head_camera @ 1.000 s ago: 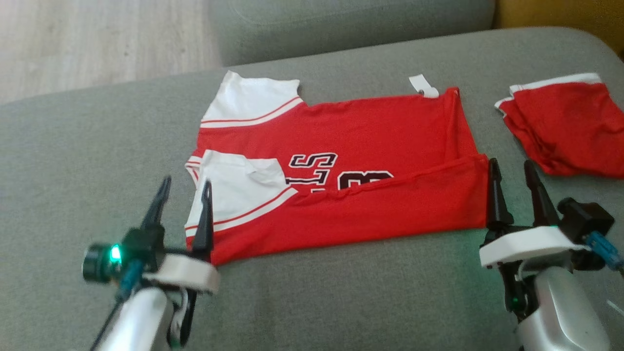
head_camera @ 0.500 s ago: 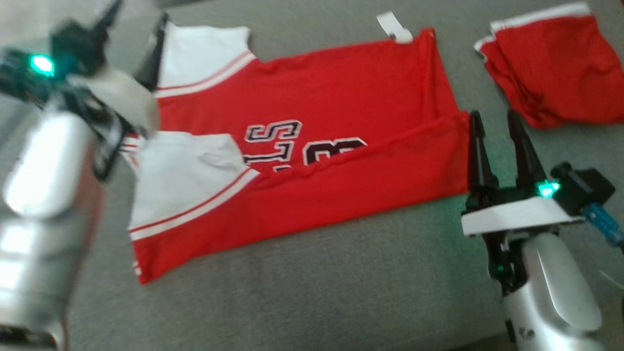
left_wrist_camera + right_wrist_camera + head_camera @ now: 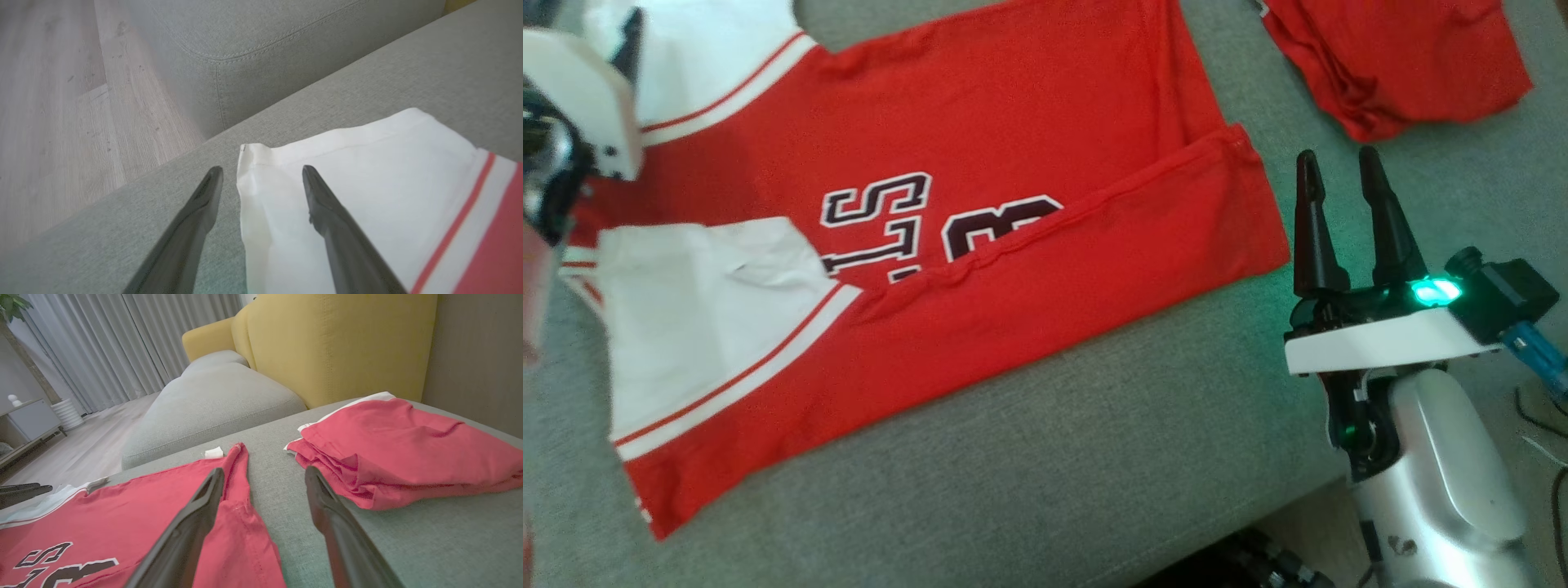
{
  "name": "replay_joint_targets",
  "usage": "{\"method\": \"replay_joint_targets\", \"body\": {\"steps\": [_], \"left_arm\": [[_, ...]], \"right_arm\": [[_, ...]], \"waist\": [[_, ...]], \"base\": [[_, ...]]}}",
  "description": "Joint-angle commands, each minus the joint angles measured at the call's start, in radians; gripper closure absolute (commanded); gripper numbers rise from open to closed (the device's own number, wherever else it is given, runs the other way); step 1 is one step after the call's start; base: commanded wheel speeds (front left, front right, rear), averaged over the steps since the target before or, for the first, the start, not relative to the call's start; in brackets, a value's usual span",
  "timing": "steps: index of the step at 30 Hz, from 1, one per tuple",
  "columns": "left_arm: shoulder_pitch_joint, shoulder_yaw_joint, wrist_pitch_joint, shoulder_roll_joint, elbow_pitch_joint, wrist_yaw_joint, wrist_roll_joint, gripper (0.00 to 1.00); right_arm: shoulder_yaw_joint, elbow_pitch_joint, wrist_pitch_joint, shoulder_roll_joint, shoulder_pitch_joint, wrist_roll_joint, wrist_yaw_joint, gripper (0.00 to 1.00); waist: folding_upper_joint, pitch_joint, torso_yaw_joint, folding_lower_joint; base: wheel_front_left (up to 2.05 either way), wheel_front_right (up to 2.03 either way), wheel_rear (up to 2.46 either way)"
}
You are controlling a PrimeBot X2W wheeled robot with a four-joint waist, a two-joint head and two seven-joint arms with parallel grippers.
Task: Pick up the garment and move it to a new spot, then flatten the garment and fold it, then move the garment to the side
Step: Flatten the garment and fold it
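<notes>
The garment (image 3: 1013,139), a red jersey with white sleeves and dark lettering, lies flat on the grey cushion (image 3: 1054,457), its near long edge folded over. In the left wrist view my left gripper (image 3: 262,169) is open low over the far white sleeve (image 3: 367,183), and the sleeve's corner lies between the fingers. Its white wrist block (image 3: 580,82) is at the head view's upper left. My right gripper (image 3: 1335,163) is open and empty just right of the garment's right hem. In the right wrist view that gripper (image 3: 264,470) straddles the hem of the garment (image 3: 122,506).
A second red cloth (image 3: 1388,57) lies bunched on the cushion to the right, close to my right gripper. Beyond it stand a yellow armchair (image 3: 335,347) and another grey cushion (image 3: 216,396). Wooden floor (image 3: 49,102) lies past the cushion's left edge. Cables (image 3: 1543,408) hang at the lower right.
The head camera has tipped, sliding the whole picture up and left. My left arm has gone from the near white sleeve to the far one. The right gripper stays by the hem.
</notes>
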Motion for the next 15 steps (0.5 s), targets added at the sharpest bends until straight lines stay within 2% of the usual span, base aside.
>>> {"method": "replay_joint_targets", "body": {"steps": [1,9,15], "left_arm": [[-0.064,0.022,0.001,0.063,-0.003,0.002,-0.009,0.0],[-0.116,0.015,0.011,0.088,0.088,0.002,-0.038,0.0],[-0.141,-0.005,0.029,0.082,0.122,0.002,-0.049,0.0]], "right_arm": [[0.013,-0.039,-0.01,-0.002,-0.017,0.011,-0.001,0.0],[0.002,-0.057,-0.01,-0.002,-0.022,0.008,-0.001,0.0],[-0.006,-0.063,-0.01,-0.002,-0.02,0.012,-0.001,0.0]], "waist": [[0.0,0.028,-0.027,-0.0001],[0.0,0.064,-0.056,-0.0001],[0.0,0.078,-0.057,-0.0001]], "base": [[0.0,0.0,0.0],[0.0,0.0,0.0],[0.0,0.0,0.0]]}}
